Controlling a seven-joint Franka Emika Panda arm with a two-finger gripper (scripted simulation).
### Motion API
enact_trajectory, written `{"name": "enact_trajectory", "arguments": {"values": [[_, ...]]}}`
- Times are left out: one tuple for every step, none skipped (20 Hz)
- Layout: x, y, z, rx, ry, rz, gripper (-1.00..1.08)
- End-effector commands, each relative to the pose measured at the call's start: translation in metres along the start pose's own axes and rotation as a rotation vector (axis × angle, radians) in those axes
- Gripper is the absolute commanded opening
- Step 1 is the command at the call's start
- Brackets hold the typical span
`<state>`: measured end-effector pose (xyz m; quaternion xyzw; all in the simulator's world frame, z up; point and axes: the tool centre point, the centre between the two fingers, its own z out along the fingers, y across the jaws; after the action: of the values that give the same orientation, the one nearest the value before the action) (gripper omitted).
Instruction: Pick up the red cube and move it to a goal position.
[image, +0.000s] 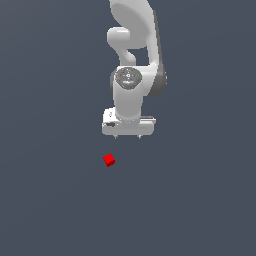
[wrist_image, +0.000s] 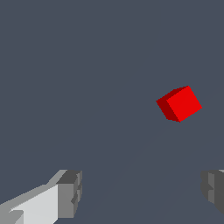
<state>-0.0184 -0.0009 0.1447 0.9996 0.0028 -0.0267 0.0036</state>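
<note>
The red cube (image: 109, 160) is a tiny bright red block lying on the dark grey floor, turned at an angle. My white gripper (image: 128, 136) hangs from the arm above it, a little toward the exterior view's right of the cube and apart from it. Only short fingertips show under the hand. In the wrist view the cube (wrist_image: 180, 103) lies ahead of the gripper (wrist_image: 142, 192), whose two grey fingertips (wrist_image: 70, 192) stand wide apart with nothing between them. The gripper is open and empty.
The plain dark grey floor (image: 50, 200) fills both views. The white arm (image: 134, 45) rises behind the gripper toward the top of the exterior view. No other objects show.
</note>
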Motion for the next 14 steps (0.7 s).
{"name": "enact_trajectory", "arguments": {"values": [[0.000, 0.000, 0.000, 0.000, 0.000, 0.000, 1.00], [0.000, 0.000, 0.000, 0.000, 0.000, -0.001, 1.00], [0.000, 0.000, 0.000, 0.000, 0.000, -0.002, 1.00], [0.000, 0.001, 0.001, 0.000, 0.000, -0.005, 1.00], [0.000, 0.002, 0.002, 0.000, 0.001, -0.009, 1.00], [0.001, 0.002, 0.003, 0.000, 0.001, -0.014, 1.00], [0.001, 0.004, 0.004, 0.000, 0.002, -0.020, 1.00], [0.001, 0.005, 0.006, 0.000, 0.003, -0.027, 1.00], [0.001, 0.006, 0.008, -0.001, 0.003, -0.035, 1.00], [0.002, 0.008, 0.010, -0.001, 0.004, -0.045, 1.00], [0.002, 0.010, 0.012, -0.001, 0.005, -0.055, 1.00], [0.003, 0.012, 0.014, -0.001, 0.006, -0.067, 1.00], [0.004, 0.014, 0.017, -0.001, 0.007, -0.080, 1.00], [0.004, 0.017, 0.020, -0.001, 0.009, -0.094, 1.00]]}}
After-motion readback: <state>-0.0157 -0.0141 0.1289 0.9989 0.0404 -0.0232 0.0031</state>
